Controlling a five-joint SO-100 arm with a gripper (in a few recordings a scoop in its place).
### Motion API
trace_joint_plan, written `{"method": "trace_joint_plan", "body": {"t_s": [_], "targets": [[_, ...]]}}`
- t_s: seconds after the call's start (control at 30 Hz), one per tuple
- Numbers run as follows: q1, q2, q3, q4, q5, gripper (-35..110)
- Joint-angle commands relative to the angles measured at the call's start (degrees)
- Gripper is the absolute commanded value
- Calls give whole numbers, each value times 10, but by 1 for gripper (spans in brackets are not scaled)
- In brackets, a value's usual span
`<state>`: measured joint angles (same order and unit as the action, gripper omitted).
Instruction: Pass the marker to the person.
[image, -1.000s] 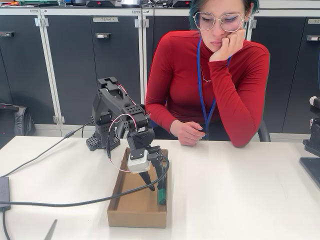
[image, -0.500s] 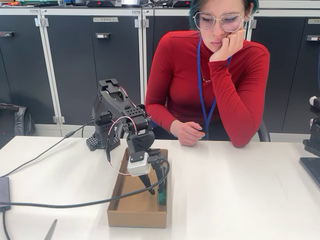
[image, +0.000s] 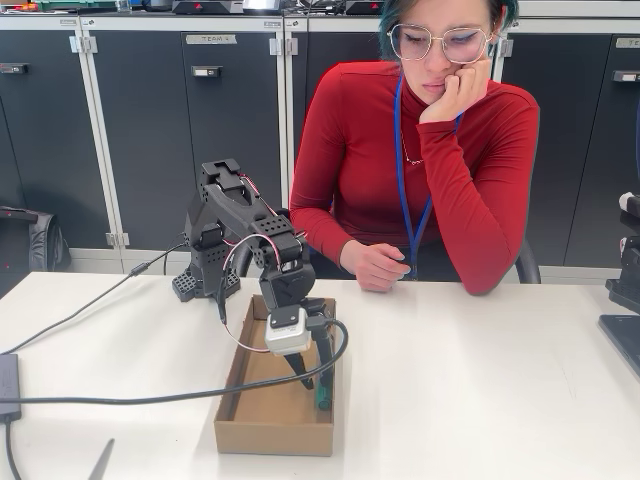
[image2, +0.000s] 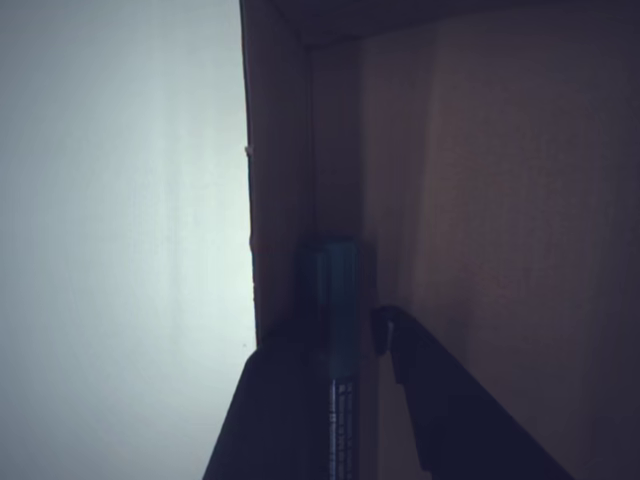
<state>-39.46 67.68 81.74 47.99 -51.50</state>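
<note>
On the white table, fixed view:
Box: shallow cardboard tray, open top, near-centre of the table.
Arm: black, bent forward and down into the tray's right side.
Gripper: fingers point down inside the tray; whether they press the marker cannot be told from here.
Marker: along the tray's right wall, green end toward the near side, partly hidden by the fingers.
Person: seated on the far side, red top, chin on one hand, other hand resting on the table edge, well apart from the tray.
Cable: black, runs left across the table.

Inside the tray, wrist view:
Marker: lies against the cardboard wall, green cap pointing into the far corner.
Gripper: dark fingers, one each side of the barrel, close beside it; contact unclear in the dim light.
</note>
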Motion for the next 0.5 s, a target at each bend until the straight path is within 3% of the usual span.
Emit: {"method": "trace_joint_plan", "body": {"t_s": [0.0,0.47], "targets": [[-24,4,-33,-22,-11,9],[-13,-25,-30,-75,-33,11]]}}
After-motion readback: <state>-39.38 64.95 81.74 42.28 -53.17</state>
